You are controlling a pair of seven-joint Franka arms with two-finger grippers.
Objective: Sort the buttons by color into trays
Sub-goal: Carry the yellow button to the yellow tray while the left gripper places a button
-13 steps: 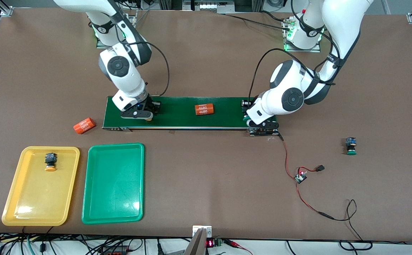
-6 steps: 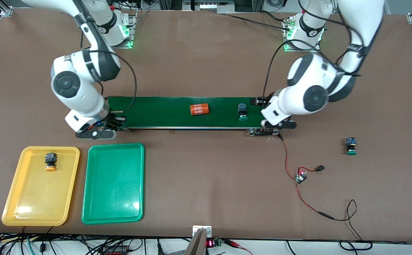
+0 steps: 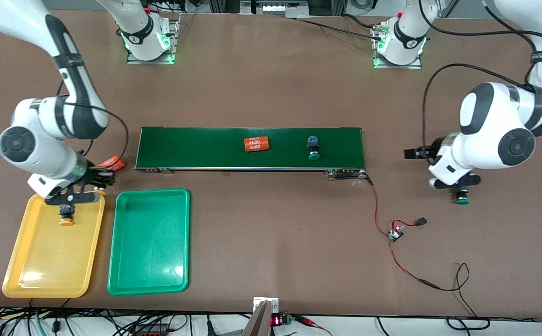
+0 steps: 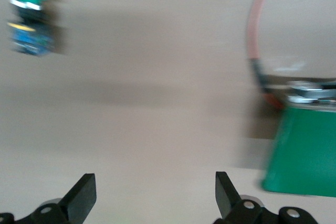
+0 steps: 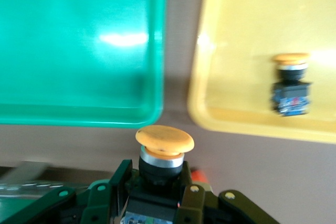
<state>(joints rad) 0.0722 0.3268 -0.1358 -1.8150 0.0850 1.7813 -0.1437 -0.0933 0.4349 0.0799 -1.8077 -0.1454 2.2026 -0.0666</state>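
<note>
So, starting at the right arm's end of the table, the yellow tray (image 3: 42, 261) lies close to the front camera with one orange-capped button (image 3: 66, 215) resting in it, cap pointing toward that camera. The right gripper (image 3: 86, 189) hangs over the tray's edge nearest the robots, its fingers pinched on a second orange button (image 5: 164, 153), whose round cap sticks out past the fingertips. Just beside the yellow tray sits the green tray (image 3: 149, 242), nothing in it. An orange cylinder (image 3: 112, 163) lies on the table between the right arm's wrist and the end of the conveyor belt (image 3: 196, 148).

On the belt, near its middle, another orange cylinder marked 4680 (image 3: 257, 143) lies on its side, and farther toward the left arm's end a green-capped button (image 3: 314, 148) stands on the dark surface, cap toward the front camera.

Past the belt, a red and black wire (image 3: 392, 252) trails across the table to a small circuit board (image 3: 396, 233).

The left gripper (image 3: 453, 179) hovers over the last green button (image 3: 462, 196), which sits on the bare table (image 3: 275, 242) toward the left arm's end. In the left wrist view its fingers (image 4: 84, 195) are spread wide with nothing between them.
</note>
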